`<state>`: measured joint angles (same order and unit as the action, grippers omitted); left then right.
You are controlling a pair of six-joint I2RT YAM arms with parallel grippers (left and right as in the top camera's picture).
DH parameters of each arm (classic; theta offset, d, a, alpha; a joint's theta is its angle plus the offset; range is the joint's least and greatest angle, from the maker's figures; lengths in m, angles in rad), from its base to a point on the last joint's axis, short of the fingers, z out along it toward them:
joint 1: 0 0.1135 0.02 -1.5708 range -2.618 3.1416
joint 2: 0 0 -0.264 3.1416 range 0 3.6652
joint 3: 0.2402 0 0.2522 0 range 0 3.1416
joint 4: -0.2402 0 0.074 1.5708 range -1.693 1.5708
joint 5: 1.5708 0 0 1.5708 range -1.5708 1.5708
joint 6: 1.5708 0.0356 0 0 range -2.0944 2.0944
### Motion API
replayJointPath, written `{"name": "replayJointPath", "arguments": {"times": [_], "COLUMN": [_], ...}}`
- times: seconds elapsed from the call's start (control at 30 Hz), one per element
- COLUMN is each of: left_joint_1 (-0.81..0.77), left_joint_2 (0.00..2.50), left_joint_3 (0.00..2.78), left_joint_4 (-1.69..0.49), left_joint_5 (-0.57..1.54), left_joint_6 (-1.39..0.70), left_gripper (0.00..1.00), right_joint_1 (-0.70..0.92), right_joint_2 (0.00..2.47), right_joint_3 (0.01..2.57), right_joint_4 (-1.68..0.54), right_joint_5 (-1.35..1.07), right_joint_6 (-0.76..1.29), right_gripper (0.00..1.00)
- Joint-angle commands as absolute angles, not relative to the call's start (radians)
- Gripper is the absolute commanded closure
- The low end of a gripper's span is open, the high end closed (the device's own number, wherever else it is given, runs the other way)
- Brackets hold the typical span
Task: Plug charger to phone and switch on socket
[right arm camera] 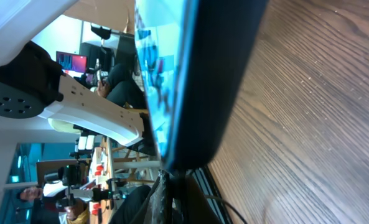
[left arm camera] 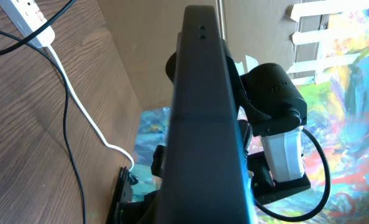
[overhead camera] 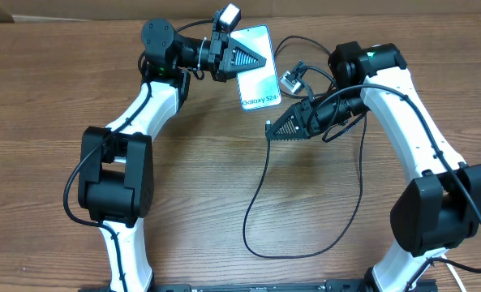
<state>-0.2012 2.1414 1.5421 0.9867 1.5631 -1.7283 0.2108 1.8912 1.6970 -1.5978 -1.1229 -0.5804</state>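
Overhead view: phone, screen up and tilted, lifted off the bench. The left gripper is clenched on the phone's upper left edge. The right gripper sits just below the phone's lower end, clamped on the tip of the charger, whose black cable loops away from the phone across the bench.

Step in hand, as judged: mating connector to phone; socket switch not yet addressed. The next move calls for fine alignment of the tip with the port on the phone's lower end, then a straight push.

Right wrist view: phone's end edge close up, dark cable's tip still short of it.

Left wrist view: socket and its white cord lie left of the phone, part of the cord showing at the lower right overhead.
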Motion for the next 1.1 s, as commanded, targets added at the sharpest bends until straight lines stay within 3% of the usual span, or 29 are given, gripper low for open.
{"name": "replayJointPath", "arguments": {"times": [0.0, 0.23, 0.4, 1.07], "left_joint_1": [-0.184, -0.186, -0.196, -0.198], "left_joint_2": [2.134, 2.134, 2.134, 2.134], "left_joint_3": [1.576, 1.576, 1.576, 1.575], "left_joint_4": [0.991, 0.939, 0.939, 0.939], "left_joint_5": [1.583, 1.583, 1.583, 1.583], "left_joint_6": [-1.737, -1.731, -1.727, -1.721], "left_gripper": [0.96, 0.96, 0.96, 0.96], "right_joint_1": [0.202, 0.194, 0.194, 0.195], "right_joint_2": [1.864, 1.864, 1.864, 1.864], "right_joint_3": [1.719, 1.719, 1.719, 1.720], "right_joint_4": [-1.574, -1.526, -1.437, -1.441], "right_joint_5": [-1.122, -1.169, -1.177, -1.248], "right_joint_6": [-0.571, -0.558, -0.441, -0.441], "right_gripper": [0.96, 0.96, 0.96, 0.96]}}
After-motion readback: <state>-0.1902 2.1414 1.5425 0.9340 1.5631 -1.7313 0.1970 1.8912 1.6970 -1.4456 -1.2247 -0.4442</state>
